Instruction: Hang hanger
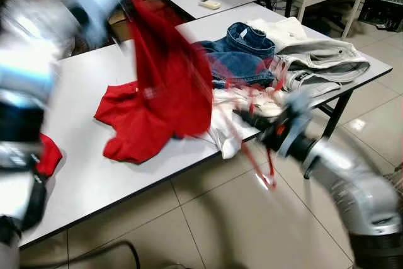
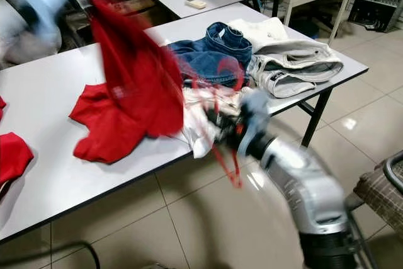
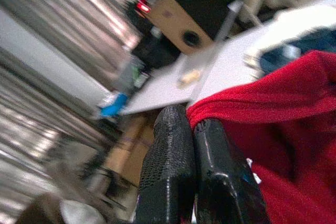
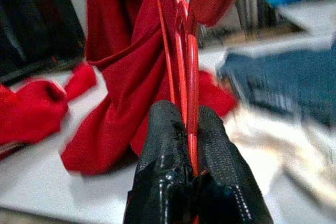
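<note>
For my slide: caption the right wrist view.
Right gripper clamps a red hanger before a lifted red garment.
</note>
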{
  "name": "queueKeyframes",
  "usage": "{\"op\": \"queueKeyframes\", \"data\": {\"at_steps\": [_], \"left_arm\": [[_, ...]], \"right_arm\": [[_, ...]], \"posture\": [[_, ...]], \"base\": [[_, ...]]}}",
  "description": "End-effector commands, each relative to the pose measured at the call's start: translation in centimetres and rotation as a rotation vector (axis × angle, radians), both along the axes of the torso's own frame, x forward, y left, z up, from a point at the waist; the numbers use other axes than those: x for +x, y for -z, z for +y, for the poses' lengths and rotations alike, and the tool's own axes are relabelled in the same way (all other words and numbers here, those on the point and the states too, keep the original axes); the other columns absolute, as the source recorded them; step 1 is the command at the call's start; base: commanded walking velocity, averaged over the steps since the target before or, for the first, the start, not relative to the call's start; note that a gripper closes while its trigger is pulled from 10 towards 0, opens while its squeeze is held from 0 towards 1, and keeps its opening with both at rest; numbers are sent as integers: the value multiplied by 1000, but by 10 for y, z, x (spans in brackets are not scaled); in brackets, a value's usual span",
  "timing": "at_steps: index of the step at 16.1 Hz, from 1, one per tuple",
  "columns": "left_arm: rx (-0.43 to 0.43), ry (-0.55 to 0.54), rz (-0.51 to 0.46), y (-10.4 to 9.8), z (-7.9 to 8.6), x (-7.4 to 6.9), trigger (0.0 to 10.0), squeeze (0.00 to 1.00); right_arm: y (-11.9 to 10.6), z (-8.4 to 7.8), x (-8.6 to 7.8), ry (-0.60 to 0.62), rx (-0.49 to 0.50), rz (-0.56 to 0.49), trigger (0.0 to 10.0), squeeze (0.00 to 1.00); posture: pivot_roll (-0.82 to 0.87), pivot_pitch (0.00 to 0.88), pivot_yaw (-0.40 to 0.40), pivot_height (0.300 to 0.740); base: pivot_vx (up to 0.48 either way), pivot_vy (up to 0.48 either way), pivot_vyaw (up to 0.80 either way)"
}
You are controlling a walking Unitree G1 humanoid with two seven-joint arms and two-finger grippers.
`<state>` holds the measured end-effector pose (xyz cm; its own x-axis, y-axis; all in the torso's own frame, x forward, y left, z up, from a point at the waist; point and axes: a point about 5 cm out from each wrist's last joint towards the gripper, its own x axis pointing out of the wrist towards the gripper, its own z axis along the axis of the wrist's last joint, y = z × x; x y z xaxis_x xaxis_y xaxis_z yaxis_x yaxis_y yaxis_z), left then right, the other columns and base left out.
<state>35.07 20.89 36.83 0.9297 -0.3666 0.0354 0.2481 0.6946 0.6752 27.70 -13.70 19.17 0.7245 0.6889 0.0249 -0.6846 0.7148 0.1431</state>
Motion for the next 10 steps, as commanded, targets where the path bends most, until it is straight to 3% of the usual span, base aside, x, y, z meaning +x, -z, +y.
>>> {"op": "queueKeyframes", "data": {"at_steps": [1, 3, 4, 6, 10], "left_arm": [[-9, -3, -20, -13, 10, -6, 0, 0], [-19, 52, 31, -9, 4, -8, 0, 0], [-69, 163, 136, 10, -13, -10, 0, 0], [-108, 229, 219, 31, -30, -9, 0, 0], [-199, 263, 337, 61, -50, -5, 0, 0]], "right_arm": [[-6, -2, -4, -17, 12, -28, 10000, 0], [1, -6, -7, -33, -8, -11, 10000, 0], [12, -7, -12, -40, -40, 31, 10000, 0], [19, -7, -18, -47, -57, 70, 10000, 0], [35, -10, -33, -61, -86, 152, 10000, 0]], "posture": [[-103, 0, 125, 740], [-101, 0, 126, 740], [-101, 0, 128, 740], [-105, 0, 131, 740], [-120, 0, 145, 740]], "base": [[0, 0, 0], [0, 0, 0], [0, 0, 0], [0, 0, 0], [0, 0, 0]]}}
